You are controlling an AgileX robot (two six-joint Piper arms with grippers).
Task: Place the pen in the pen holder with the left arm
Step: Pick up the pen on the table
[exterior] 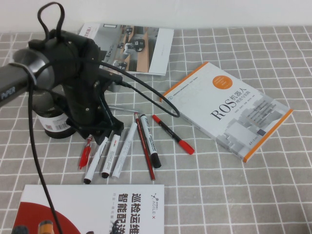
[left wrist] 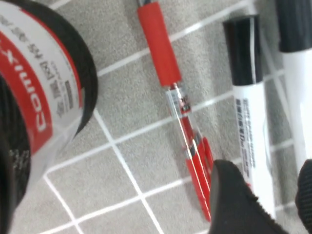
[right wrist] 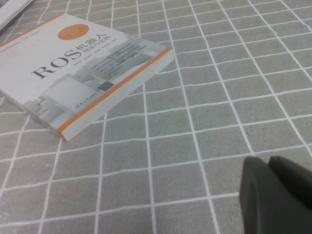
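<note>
- "ROS" with Chinese characters on the white-and-orange book [exterior: 229, 109].
- "AGILEX" plus large Chinese characters on the near booklet [exterior: 97, 209].
- "PiPER" on the left arm [exterior: 9, 90].
- "COMIX" on the holder [left wrist: 36, 92] label.

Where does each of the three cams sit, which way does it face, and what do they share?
High view: raised on the robot's side, angled down at the table; left arm and left gripper over the pens.
Left wrist view: on the left arm, close above the pen and pen holder; dark fingertips at the edge.
Right wrist view: low over the cloth, facing the ROS book; right gripper in the corner.
Shared: the high and right wrist views both show the book.
</note>
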